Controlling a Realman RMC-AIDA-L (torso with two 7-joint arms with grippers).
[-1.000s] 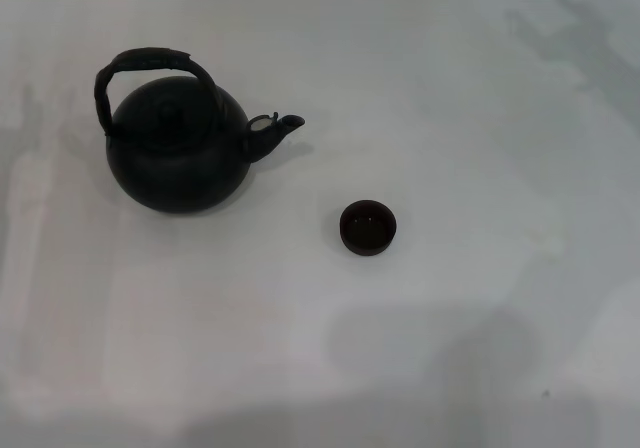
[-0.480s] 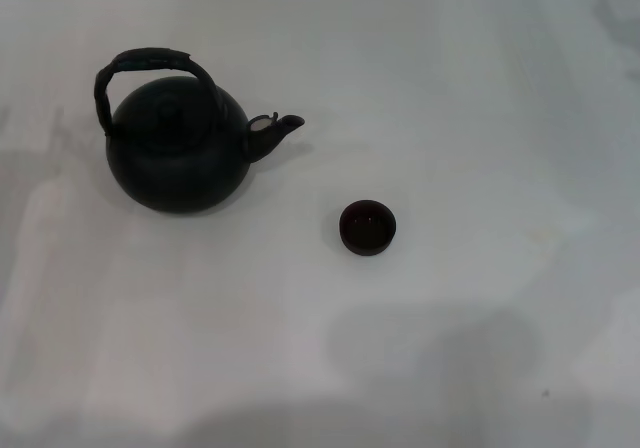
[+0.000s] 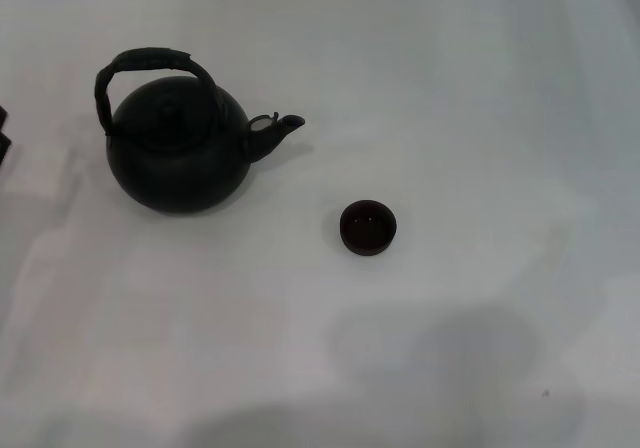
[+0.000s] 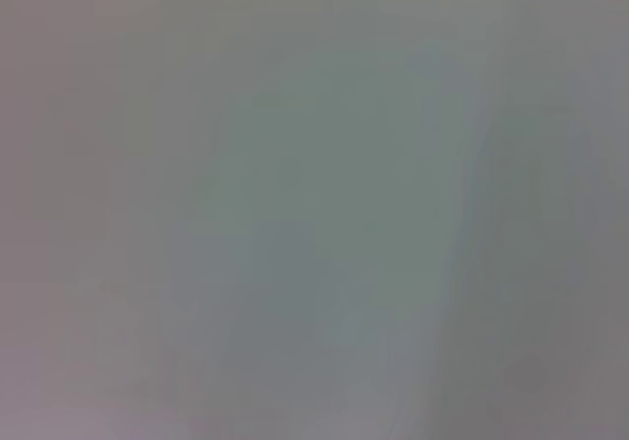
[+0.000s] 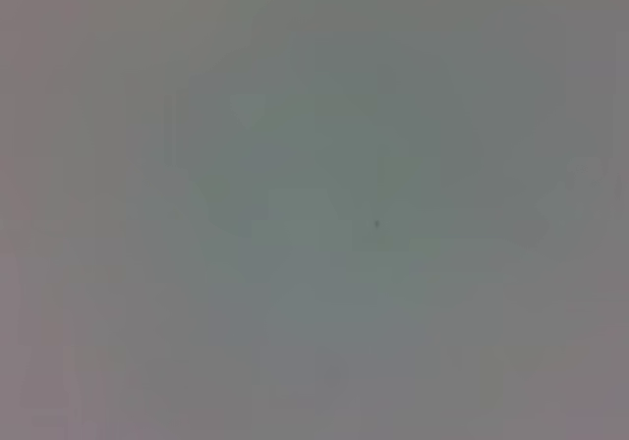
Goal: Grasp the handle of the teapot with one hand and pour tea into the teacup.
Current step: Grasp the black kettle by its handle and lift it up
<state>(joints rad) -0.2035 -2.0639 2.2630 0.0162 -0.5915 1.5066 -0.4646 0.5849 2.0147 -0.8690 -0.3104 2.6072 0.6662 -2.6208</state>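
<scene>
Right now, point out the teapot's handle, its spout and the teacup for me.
handle (image 3: pixel 150 59): head view, top of the arched hoop.
spout (image 3: pixel 287 124): head view, near its tip.
teacup (image 3: pixel 368 228): head view, centre of its dark inside.

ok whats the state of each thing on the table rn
teapot: upright on the table, lid on, spout towards the teacup, not held
handle: raised over the lid, nothing gripping it
teacup: upright, apart from the teapot, contents not clear
left gripper: only a dark sliver at the head view's left edge

Bare table (image 3: pixel 480 98) surrounds teapot (image 3: pixel 180 153) and teacup (image 3: pixel 368 227), standing well apart.
</scene>
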